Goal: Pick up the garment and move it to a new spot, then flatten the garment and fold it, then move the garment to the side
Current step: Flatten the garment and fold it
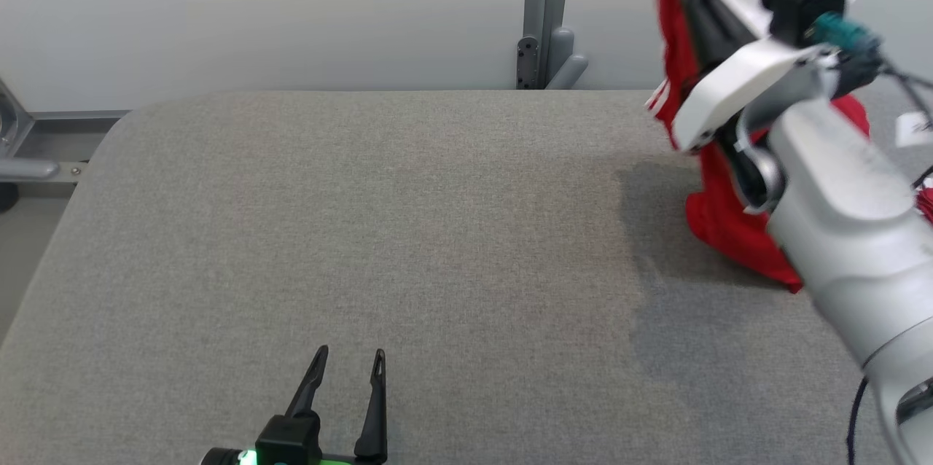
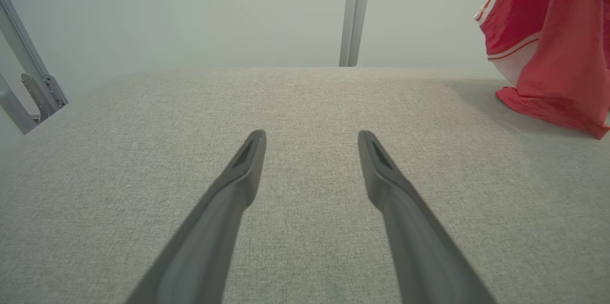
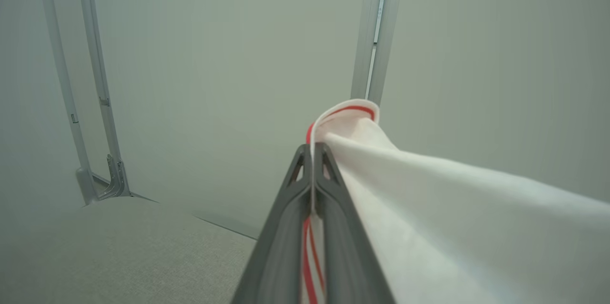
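Note:
The garment (image 1: pixel 721 221) is red with white stripes and hangs at the far right of the table, its lower end resting on the grey cloth. My right arm holds it up there; in the right wrist view my right gripper (image 3: pixel 313 147) is shut on a white, red-striped edge of the garment (image 3: pixel 429 199). The left wrist view shows the garment (image 2: pixel 553 46) draped at the upper right. My left gripper (image 1: pixel 348 357) stands open near the table's front edge, nothing between its fingers (image 2: pixel 248 161), well left of the garment.
The grey fabric table (image 1: pixel 364 232) spreads wide to the left of the garment. A grey metal post (image 1: pixel 545 13) rises behind the far edge, and a metal frame (image 1: pixel 29 151) stands off the left corner. A pale wall closes the back.

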Tool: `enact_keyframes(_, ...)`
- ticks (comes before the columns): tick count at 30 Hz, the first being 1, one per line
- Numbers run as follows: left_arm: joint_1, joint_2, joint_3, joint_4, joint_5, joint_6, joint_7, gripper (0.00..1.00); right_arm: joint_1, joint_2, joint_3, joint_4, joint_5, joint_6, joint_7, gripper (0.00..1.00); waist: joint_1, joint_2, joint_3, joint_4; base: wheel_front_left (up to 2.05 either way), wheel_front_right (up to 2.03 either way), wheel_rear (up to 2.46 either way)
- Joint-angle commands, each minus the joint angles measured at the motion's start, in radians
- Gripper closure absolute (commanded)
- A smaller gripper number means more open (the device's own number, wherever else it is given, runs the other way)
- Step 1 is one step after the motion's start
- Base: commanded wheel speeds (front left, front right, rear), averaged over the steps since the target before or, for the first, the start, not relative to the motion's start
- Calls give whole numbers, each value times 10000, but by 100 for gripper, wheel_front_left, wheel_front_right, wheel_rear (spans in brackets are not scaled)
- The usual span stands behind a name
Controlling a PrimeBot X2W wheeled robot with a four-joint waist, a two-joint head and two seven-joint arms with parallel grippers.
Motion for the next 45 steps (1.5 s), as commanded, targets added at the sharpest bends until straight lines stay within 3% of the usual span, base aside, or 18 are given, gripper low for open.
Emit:
enact_keyframes(1, 77, 20, -16, -18, -6, 38, 2, 0, 311, 232, 177, -21, -50, -1, -15, 100, 0, 0, 51, 61, 0, 0, 0)
enact_keyframes(10, -254, 20, -119, 9, -90, 53, 2, 0, 2240, 2147, 1962, 263, 231, -1, -25, 100, 0, 0, 296, 531, 0, 0, 0)
enact_keyframes(19, -300, 20, -126, -3, -130, 56, 2, 0, 2890, 2581, 3938, -920, 1189, -1, -27, 100, 0, 0, 481, 780, 0, 0, 0)
enact_keyframes(20, -299, 20, -140, 11, -137, 67, 2, 0, 2934, 2566, 4110, -1056, 1345, -1, -27, 85, 0, 0, 472, 780, 0, 0, 0)
enact_keyframes(21, -308, 20, -162, 27, -168, 76, 2, 0, 2934, 2548, 4280, -1155, 1469, -3, -27, 32, 0, 0, 459, 781, 0, 0, 0)
enact_keyframes(22, -328, 20, -186, 31, -197, 84, 2, 0, 2911, 2536, 4401, -1244, 1587, -3, -29, 0, 0, 0, 442, 779, 0, 0, 0)
enact_keyframes(32, -348, 20, -97, -128, -254, 208, 2, 0, 2857, 2335, 3739, -1870, 1630, -3, -28, 0, 0, 0, 447, 501, 0, 0, 0)
enact_keyframes(38, -181, 21, -39, -229, -252, 249, 2, 0, 3179, 1269, 2695, -1942, 1390, -1, -28, 0, 0, 0, 433, 226, 0, 0, 0)
enact_keyframes(45, -227, 21, -34, -356, -199, 194, 2, 0, 3075, -110, 2415, -555, 1764, -1, 382, 0, 0, 0, 467, 103, 0, 0, 0)
